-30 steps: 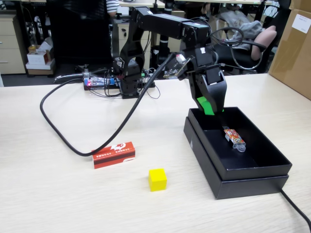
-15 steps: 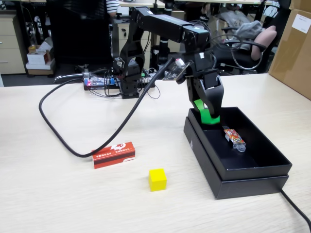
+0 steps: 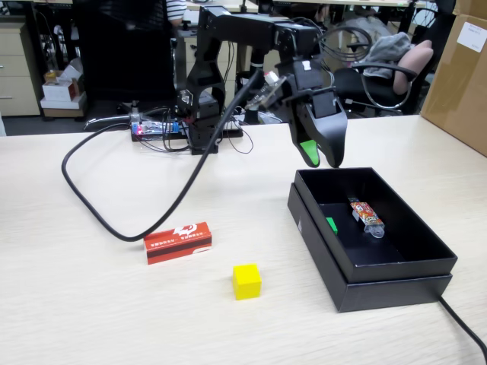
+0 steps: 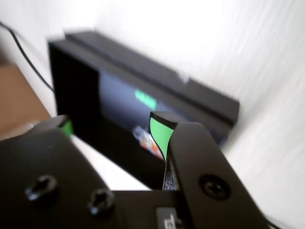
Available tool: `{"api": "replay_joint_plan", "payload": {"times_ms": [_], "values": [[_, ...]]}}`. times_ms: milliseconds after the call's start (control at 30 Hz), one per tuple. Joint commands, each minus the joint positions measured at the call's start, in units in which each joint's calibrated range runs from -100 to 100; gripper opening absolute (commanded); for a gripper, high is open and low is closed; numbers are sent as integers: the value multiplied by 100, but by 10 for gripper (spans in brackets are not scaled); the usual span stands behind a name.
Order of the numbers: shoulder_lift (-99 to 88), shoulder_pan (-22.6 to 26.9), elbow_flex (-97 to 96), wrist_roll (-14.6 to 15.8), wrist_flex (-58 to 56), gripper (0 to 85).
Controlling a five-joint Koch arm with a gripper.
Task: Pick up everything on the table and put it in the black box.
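Fixed view: even indoor light from above, sharp focus, soft short shadows under yellow cube (image 3: pixel 246 280) and red carton (image 3: pixel 178 242). Black box (image 3: pixel 396 278) interior dark, low detail. Background dimmer at upper left.
Wrist view: heavy motion blur, box (image 4: pixel 143 71) edges smeared, table (image 4: pixel 248 57) blown out white at upper right. Gripper (image 4: pixel 112 126) body in lower frame dark, fairly sharp.

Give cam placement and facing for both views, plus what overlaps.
Fixed view: stands off the table's near edge, looks across it at arm base, jaws, black box, yellow cube, red carton.
Wrist view: rides behind the jaws, looks down into the black box; blurred.
Shared: box, green cube, packet.
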Motion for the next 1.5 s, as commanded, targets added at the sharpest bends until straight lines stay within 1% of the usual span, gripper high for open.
{"api": "replay_joint_plan", "payload": {"times_ms": [0, 133, 167, 233, 400, 600, 800, 967, 1200, 1267, 1467], "values": [[-419, -366, 211, -230, -1, 395], [-419, -791, 38, -396, -1, 407], [-362, -977, -152, -498, -1, 407], [-236, -1172, -633, -615, -1, 422], [143, -1407, -1222, -728, -1, 463], [717, -1675, -1304, -879, -1, 468], [1382, -1885, -1004, -1006, 51, 477], [1876, -1968, -596, -1055, 51, 476], [2656, -2007, 229, -1065, 51, 468], [2748, -2012, 265, -1079, 51, 447], [2966, -2032, 156, -1104, 51, 445]]}}
